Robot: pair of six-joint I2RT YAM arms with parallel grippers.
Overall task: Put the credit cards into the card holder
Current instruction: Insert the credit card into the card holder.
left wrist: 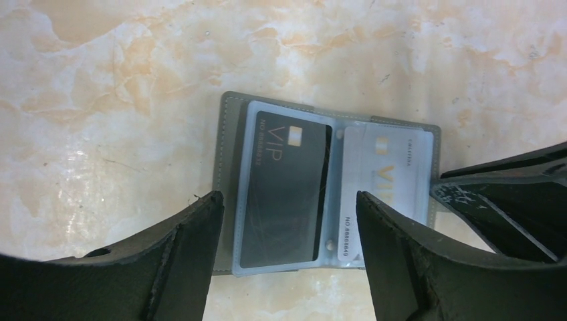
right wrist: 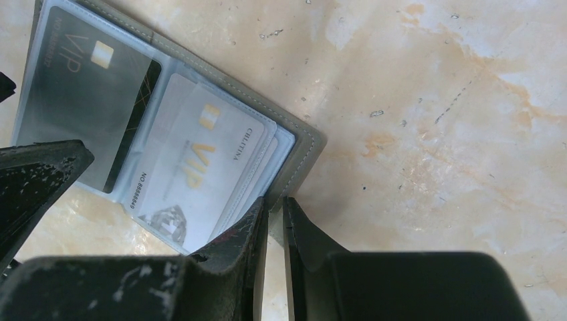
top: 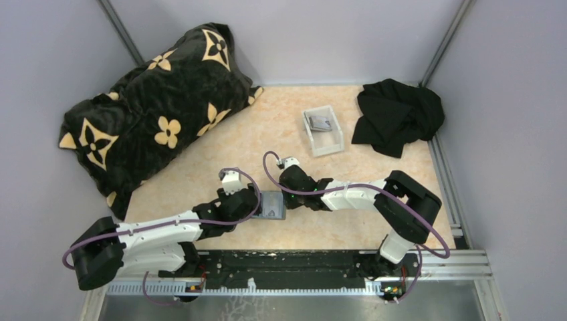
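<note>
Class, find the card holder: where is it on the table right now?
In the top view, the card holder lies open near the front edge of the table, centre, between the left gripper and the right gripper.

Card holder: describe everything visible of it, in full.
The card holder is a grey, stitched bifold of soft-looking material, lying open and flat on the marbled table. Clear sleeves line both panels: one holds a dark VIP card, the other light VIP cards, stacked. The right tool pinches its outer edge beside the light cards; the left tool hangs open above it.
</note>
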